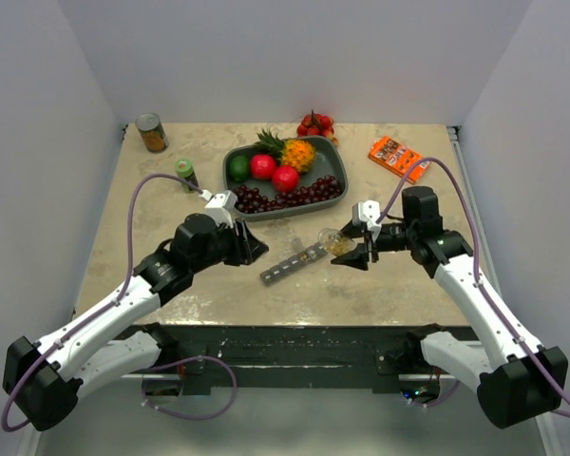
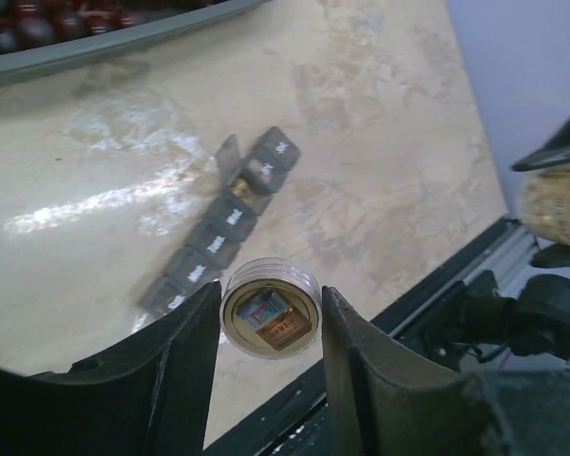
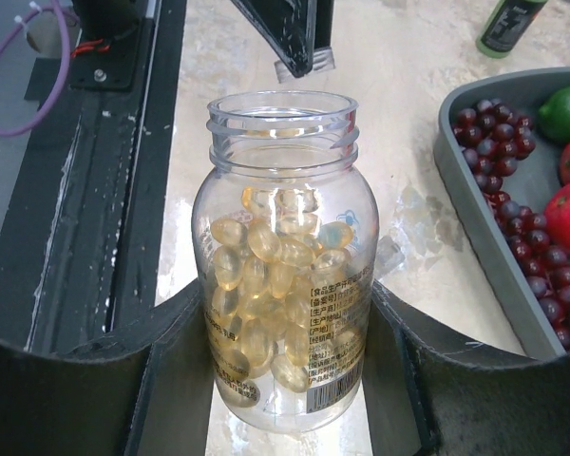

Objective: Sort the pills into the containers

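Far left at the back of the desk (image 1: 304, 302) stands a can (image 1: 152, 133), and a little nearer a small green bottle (image 1: 185, 173). The left gripper (image 2: 271, 302) hangs well above the desk, its fingers narrowed onto a round clear cap (image 2: 271, 323) that sits upright between them, touching both pads.

Just beyond it lie the containers (image 2: 223, 233), a dark-grey strip set slantwise on the desk between the two arms and in front of the grey fruit tray (image 1: 330, 161). Most of its little lids are down. One near the far end stands up, with something small and amber showing inside.

The tray behind holds a lime, red fruit, a pineapple and dark grapes.

To the right of the strip, the right gripper (image 3: 285, 318) is clamped around the lower body of a clear pill bottle (image 3: 283, 228), one finger on each side. The bottle's mouth is uncapped and points toward the left arm. Yellow, translucent pills (image 3: 266, 249) fill most of it. From above, the bottle sits by the strip's right end; whether it touches, I can't tell.

Further right at the back lies an orange box (image 1: 396, 155).
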Motion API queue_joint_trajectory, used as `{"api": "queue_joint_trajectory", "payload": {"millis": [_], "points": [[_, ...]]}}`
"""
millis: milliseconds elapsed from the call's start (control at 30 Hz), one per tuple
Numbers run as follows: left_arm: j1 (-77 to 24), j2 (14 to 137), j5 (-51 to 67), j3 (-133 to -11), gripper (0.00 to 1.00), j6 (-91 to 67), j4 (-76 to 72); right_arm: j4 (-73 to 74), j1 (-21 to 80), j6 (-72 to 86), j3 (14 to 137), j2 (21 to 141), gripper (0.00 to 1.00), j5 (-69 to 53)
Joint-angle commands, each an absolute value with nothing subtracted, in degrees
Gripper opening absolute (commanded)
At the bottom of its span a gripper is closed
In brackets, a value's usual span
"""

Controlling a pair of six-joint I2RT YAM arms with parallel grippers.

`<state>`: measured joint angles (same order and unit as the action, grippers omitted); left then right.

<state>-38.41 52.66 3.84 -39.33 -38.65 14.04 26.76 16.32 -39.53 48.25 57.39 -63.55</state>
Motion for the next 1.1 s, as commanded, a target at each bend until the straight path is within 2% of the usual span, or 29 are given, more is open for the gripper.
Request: {"api": "queue_joint_trajectory", "payload": {"millis": [0, 333, 1067], "points": [[-38.67, 51.86, 13.35, -37.36, 0.05, -43.76, 1.6, 29.44, 16.0, -44.03, 50.01, 58.45, 0.02, -63.37], [-38.67, 54.14, 19.77, -36.91, 0.05, -47.99, -10.98, 30.85, 16.08, -46.14, 49.92, 60.03, 0.02, -62.4], [-38.76, 60.38, 23.2, -42.71, 0.04, -47.99, -14.59, 33.75, 16.0, -49.22, 50.89, 61.44, 0.02, -59.77]]}}
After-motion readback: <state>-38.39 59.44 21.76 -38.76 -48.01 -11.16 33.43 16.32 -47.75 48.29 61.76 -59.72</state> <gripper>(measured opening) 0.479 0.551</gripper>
